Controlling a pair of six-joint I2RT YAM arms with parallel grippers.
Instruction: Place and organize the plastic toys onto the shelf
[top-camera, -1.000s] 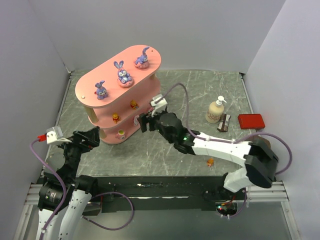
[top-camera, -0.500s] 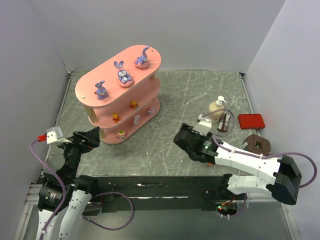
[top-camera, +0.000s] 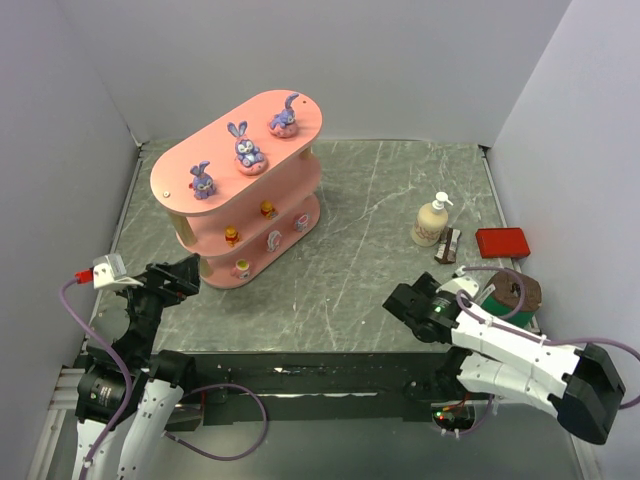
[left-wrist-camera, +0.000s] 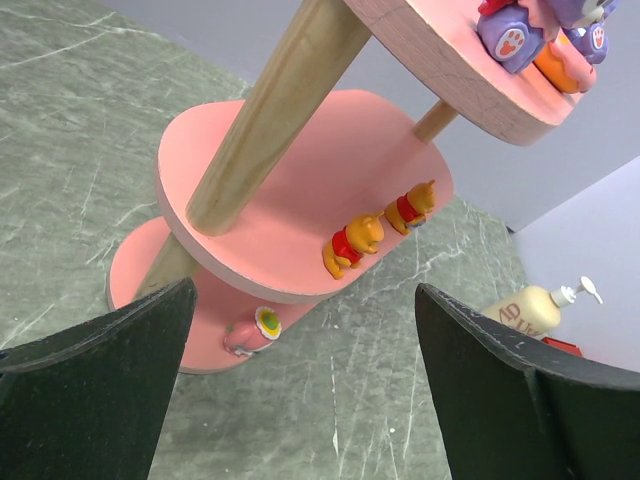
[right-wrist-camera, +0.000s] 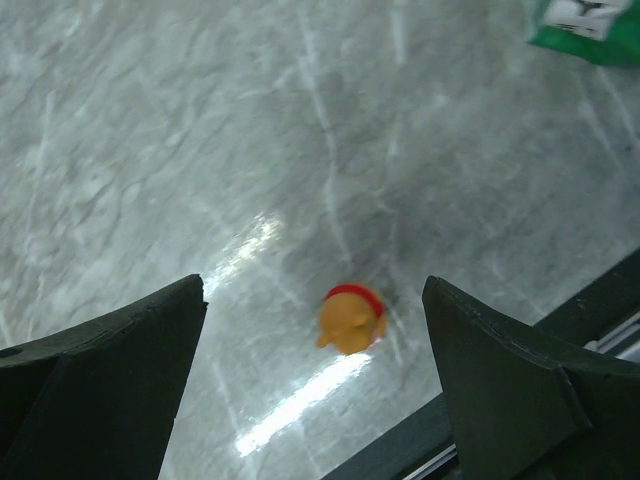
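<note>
One orange toy (right-wrist-camera: 350, 318) is lying by the surface's (top-camera: 380, 200) near edge, under the right gripper (right-wrist-camera: 312, 290), which is hovering wide open and empty. Left gripper (left-wrist-camera: 302, 300) is idling open, empty, beside the shelf (top-camera: 225, 165). Step, likely: picking this toy; next, lowering and closing on it.

Grey marble table (top-camera: 380, 200) bearing shelf (top-camera: 215, 165), bottle (top-camera: 431, 220), red box (top-camera: 501, 241), lone orange toy (right-wrist-camera: 350, 317) near front edge. On shelf: three bunnies (top-camera: 247, 148) on top, two orange toys (left-wrist-camera: 352, 243) on the middle tier, egg toys (top-camera: 241, 266) on the bottom.
</note>
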